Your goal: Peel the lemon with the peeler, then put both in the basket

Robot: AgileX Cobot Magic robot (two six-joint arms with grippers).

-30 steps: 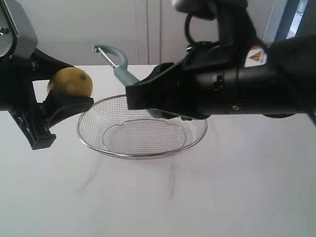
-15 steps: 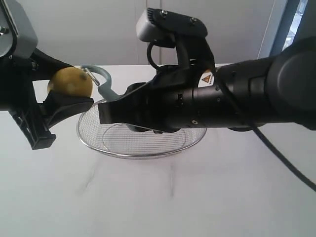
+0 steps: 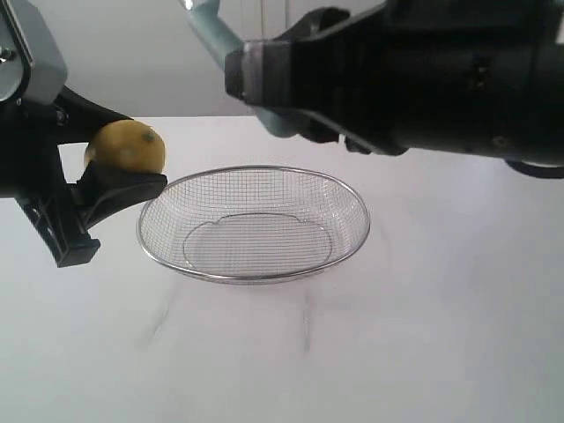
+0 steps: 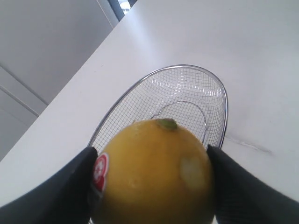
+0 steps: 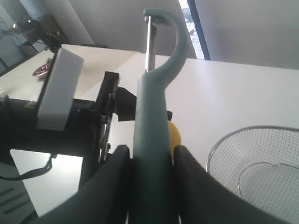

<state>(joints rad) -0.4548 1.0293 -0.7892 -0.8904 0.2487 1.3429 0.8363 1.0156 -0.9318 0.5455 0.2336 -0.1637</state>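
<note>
The white table [image 3: 441, 335] fills the lower half of the exterior view. The wire mesh basket [image 3: 254, 278] sits on it at centre frame with nothing inside.

The right gripper [image 3: 264, 79] spans the upper right of that view, high above the basket. Its bulk hides how its fingers stand. The right wrist view shows them: two black fingers [image 5: 114, 186] pressed against either side of the teal peeler [image 5: 152, 140]. The handle rises up the middle of that frame to a hooked head with a silver blade [image 5: 149, 44]. In the exterior view only a bit of handle pokes out at the top edge, and the blade is cut off.

At the exterior view's left edge, the left gripper [image 3: 132, 152] is clamped on the lemon [image 3: 126, 146], which is held off the table just left of the basket rim. The left wrist view adds a red-and-white sticker [image 4: 100, 170], a green stem nub and a pale patch on the skin. The exterior view shows only a dark spot.
</note>
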